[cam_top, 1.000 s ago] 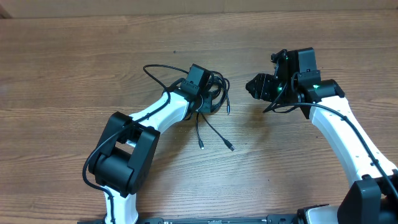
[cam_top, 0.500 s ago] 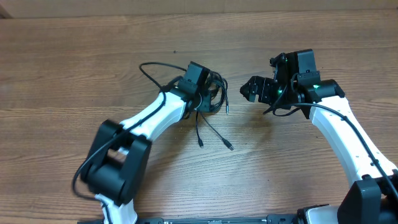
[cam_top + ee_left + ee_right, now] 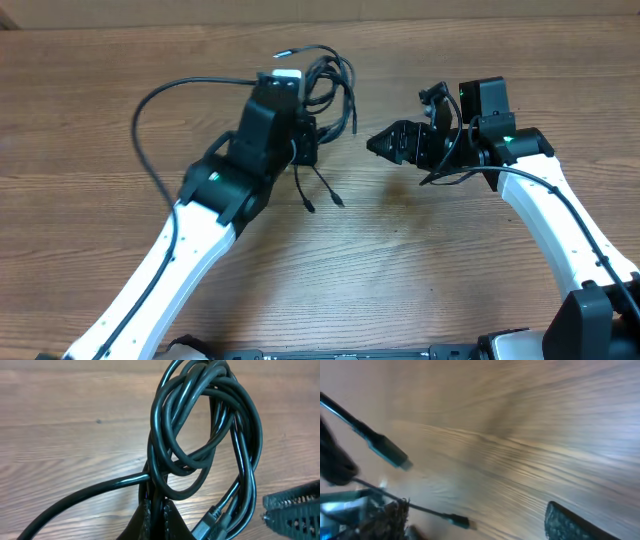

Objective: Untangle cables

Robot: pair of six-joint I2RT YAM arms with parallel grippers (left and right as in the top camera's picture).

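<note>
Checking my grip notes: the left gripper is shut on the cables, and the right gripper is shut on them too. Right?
No. The left gripper is shut on the cables, but the right gripper is open and clamps nothing; the right wrist view shows its jaws wide apart.

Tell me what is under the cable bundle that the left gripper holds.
Only bare wooden table shows under the cables, which the left gripper pinches shut. The wood directly behind the loops is covered, so nothing can be said about it.
</note>
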